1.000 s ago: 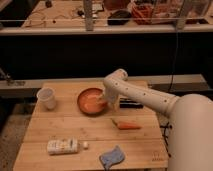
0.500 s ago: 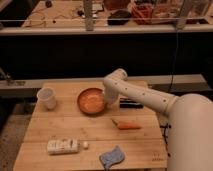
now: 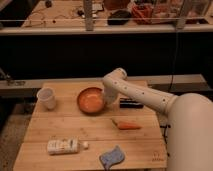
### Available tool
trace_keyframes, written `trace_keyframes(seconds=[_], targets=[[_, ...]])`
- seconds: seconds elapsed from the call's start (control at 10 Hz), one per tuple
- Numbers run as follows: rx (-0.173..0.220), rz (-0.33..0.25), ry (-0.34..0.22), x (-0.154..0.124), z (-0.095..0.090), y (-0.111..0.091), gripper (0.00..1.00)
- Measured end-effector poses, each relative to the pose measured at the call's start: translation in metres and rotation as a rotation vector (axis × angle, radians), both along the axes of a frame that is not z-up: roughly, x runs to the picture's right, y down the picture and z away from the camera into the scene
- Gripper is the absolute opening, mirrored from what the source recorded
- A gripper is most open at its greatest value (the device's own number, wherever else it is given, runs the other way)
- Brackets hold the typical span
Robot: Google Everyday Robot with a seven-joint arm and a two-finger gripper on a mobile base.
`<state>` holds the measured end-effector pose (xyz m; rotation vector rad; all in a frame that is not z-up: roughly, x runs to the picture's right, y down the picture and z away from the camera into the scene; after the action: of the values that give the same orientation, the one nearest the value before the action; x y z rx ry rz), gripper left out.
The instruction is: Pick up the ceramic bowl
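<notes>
Cloth (image 3: 112, 156), blue and crumpled, lies at the near edge of the table (image 3: 75, 127), with a white bottle (image 3: 63, 146) to its left and a carrot (image 3: 127, 125) further in. Beyond, nearer the far edge, sits the ceramic bowl (image 3: 91, 100), with a white cup (image 3: 46, 98) apart on its left. The gripper (image 3: 107, 97) is at the bowl's right rim; whether it has closed there I cannot tell. Ceramic is probably stiff, fairly heavy, smooth and breakable, so a square pinch across the rim wall seems best.

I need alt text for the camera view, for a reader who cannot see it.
The robot's gripper is at the right rim of a round, shallow orange-brown ceramic bowl on a wooden table. A white cup, an orange carrot, a white bottle and a blue cloth are nearby.
</notes>
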<state>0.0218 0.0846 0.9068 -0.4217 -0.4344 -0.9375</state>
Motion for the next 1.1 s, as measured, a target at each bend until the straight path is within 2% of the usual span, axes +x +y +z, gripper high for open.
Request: trace_keyframes(seconds=[1.1], targets=[[0.025,-0.025,-0.010,-0.0084,0.0047,-0.0087,0.05]])
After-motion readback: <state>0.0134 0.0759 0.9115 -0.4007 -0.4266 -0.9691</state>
